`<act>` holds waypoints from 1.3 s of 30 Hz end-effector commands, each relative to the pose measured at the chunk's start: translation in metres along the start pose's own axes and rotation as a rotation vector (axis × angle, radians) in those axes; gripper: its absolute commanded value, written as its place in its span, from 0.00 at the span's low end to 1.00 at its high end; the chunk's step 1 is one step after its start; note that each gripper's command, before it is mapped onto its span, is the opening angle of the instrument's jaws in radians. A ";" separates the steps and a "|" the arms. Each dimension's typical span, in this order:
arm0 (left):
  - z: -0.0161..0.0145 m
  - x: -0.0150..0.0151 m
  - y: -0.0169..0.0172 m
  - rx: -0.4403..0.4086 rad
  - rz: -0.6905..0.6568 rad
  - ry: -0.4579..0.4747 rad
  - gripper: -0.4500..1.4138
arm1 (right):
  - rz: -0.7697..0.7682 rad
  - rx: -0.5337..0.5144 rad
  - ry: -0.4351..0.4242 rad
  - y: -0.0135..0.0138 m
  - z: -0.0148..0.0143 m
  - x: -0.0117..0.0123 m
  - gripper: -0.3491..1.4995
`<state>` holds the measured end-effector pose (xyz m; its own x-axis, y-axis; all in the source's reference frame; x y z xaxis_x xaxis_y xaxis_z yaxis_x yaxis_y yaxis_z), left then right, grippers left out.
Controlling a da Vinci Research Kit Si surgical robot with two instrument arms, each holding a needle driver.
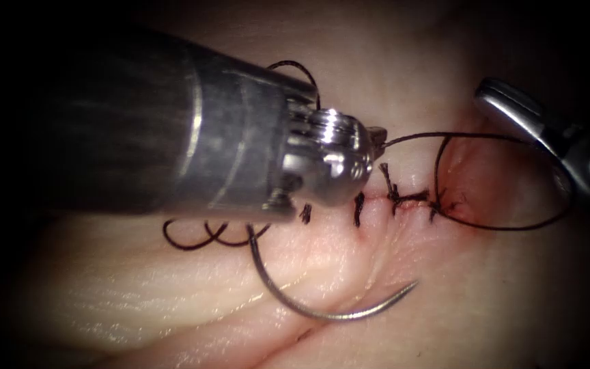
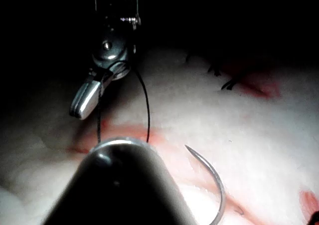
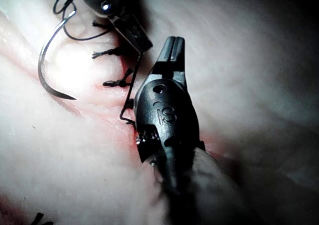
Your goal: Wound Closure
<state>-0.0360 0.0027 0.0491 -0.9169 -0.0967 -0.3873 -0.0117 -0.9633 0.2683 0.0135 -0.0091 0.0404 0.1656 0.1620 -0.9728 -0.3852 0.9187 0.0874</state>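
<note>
Needle [image 1: 322, 311] lies free on the tissue [image 1: 486, 307] below the stitched cut [image 1: 404, 199] in the endoscope view, its curve flat on the surface, its point out toward the right and not in the tissue, and neither of our tools grips it. We judge it light, stiff and slick, apt to roll or swivel if pinched near the tip, so the body of the curve back from the point looks the safer hold, away from the end where the thread [image 1: 500, 227] joins. Our left tool [image 1: 375, 137] sits over the cut, jaws clamped on the thread, which runs from its tip toward the right and sweeps round in a wide loop down to the right end of the cut. Our right tool [image 1: 513, 102] hangs at the right edge near that loop; its jaws look closed in the right wrist view, and we see nothing between them. The thread is fine and limp, likely to snag, and loose coils [image 1: 203, 236] of it lie beside the needle's blunt end under the left shaft. That shaft overhangs part of the needle, the finished stitches [image 1: 359, 208] stand close by, and red fluid [image 1: 476, 191] wets the soft, easily torn tissue at the cut's right end.
</note>
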 end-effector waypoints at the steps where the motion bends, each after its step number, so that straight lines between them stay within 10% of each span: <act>1: 0.0007 0.0003 -0.0004 0.008 -0.005 0.002 0.00 | -0.005 0.033 -0.012 -0.0007 0.0011 -0.0010 0.00; 13: 0.0044 0.0004 -0.0014 0.061 -0.018 0.005 0.00 | 0.026 0.237 0.006 -0.0048 0.0039 -0.0018 0.00; 30: 0.0053 0.0008 0.0028 0.072 0.019 0.035 0.00 | 0.114 -0.062 0.136 -0.0030 0.0037 0.0016 0.00; 39: 0.0031 0.0041 0.0048 0.057 0.037 0.057 0.00 | 0.224 -0.214 -0.082 -0.0025 0.0035 0.0011 0.00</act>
<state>-0.0405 -0.0020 0.0509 -0.8917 -0.1488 -0.4275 0.0000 -0.9444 0.3288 0.0168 -0.0097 0.0398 0.1161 0.4460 -0.8875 -0.6248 0.7274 0.2838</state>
